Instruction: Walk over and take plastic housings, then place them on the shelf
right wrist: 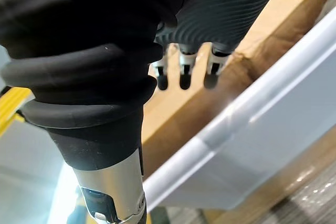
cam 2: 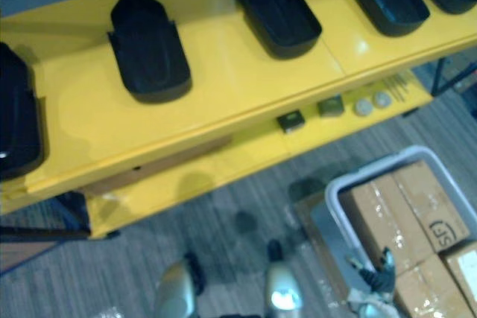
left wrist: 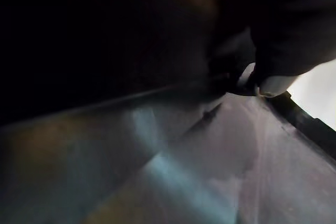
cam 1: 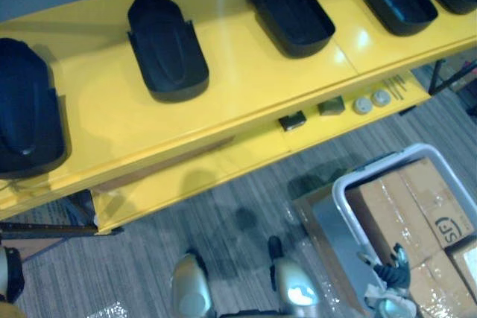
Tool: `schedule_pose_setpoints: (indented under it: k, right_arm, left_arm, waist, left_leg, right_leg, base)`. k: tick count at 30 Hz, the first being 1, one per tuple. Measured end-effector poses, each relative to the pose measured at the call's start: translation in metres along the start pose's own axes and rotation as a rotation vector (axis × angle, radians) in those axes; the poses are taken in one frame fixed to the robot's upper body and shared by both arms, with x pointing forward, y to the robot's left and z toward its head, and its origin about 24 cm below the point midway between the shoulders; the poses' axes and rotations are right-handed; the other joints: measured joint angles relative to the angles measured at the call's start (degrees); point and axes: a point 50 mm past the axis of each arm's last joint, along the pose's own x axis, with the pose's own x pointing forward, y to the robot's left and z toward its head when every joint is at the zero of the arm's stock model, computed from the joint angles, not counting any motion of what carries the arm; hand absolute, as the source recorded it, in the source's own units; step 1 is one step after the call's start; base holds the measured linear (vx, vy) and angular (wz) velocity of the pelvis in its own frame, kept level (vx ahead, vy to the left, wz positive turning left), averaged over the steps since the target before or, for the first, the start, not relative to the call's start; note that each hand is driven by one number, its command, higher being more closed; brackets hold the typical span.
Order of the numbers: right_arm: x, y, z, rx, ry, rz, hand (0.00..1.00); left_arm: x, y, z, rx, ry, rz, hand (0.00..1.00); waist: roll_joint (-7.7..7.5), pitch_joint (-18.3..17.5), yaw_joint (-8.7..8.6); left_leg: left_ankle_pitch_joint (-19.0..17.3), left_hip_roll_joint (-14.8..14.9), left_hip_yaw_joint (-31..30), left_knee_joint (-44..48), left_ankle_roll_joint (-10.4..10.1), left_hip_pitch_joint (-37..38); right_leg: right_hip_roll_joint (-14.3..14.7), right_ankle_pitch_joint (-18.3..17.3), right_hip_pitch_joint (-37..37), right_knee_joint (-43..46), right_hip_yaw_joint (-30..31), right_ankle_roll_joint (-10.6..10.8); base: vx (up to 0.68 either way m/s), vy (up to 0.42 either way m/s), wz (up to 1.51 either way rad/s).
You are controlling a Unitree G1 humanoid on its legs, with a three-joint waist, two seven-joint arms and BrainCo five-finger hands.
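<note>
Five black housings (cam 1: 168, 50) stand in a row on one yellow shelf (cam 1: 246, 87), which has two levels; the two end housings are only partly in sight. The lower level carries two small dark blocks (cam 1: 292, 120) and two pale round discs (cam 1: 362, 105). One white-rimmed bin (cam 1: 339, 195) holds cardboard boxes (cam 1: 417, 206): at least two, full count unclear.

Right hand (right wrist: 212, 18) above cardboard box (right wrist: 273, 29), white bin (right wrist: 254, 129)

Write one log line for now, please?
housings: five on yellow shelf | right hand: open, empty, over bin of boxes
</note>
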Motion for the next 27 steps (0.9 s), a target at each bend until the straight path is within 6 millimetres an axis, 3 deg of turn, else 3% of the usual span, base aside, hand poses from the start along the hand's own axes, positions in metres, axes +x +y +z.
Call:
schedule_pose_setpoints:
  k: [10,18,23,27]
  right_arm:
    - [0.003,-0.001,0.019,0.029,-0.078,0.007,0.0]
    - [0.003,-0.001,0.023,0.029,-0.094,0.022,0.0]
    - [0.0,-0.003,0.014,0.004,-0.073,0.015,0.0]
    - [-0.004,-0.003,0.001,-0.06,-0.038,0.015,0.0]
  left_arm:
    - [-0.003,-0.011,0.0,-0.123,0.044,0.059,0.0]
    - [-0.004,0.002,-0.004,-0.41,0.117,0.265,0.0]
    - [-0.007,0.038,0.029,-0.701,-0.014,0.513,0.0]
    - [-0.022,0.071,0.062,-0.878,-0.243,0.703,0.0]
  waist:
    - [-0.26,0.85,0.09]
    - [-0.26,0.86,0.11]
    - [-0.25,0.75,0.06]
    - [0.79,-1.27,-0.24]
  left_leg:
    - [-1.21,0.95,1.01,1.9,0.1,-1.2]
    - [-1.18,0.27,1.26,1.56,-0.06,-0.85]
    - [0.38,-1.85,1.23,-2.39,-0.21,2.99]
    - [1.73,-2.8,0.86,-5.88,-0.55,5.18]
  right_leg:
    - [0.07,-1.44,-2.8,3.36,1.37,0.39]
    - [-0.26,-2.92,-3.78,5.75,1.38,0.51]
    - [-1.49,-3.68,-1.13,5.47,0.81,0.53]
    - [-2.2,-3.63,1.16,3.27,-0.44,0.47]
  base:
    - [-0.01,0.028,-0.06]
    - [0.0,0.0,0.0]
    - [0.02,-0.026,0.11]
    - [0.05,-0.026,0.12]
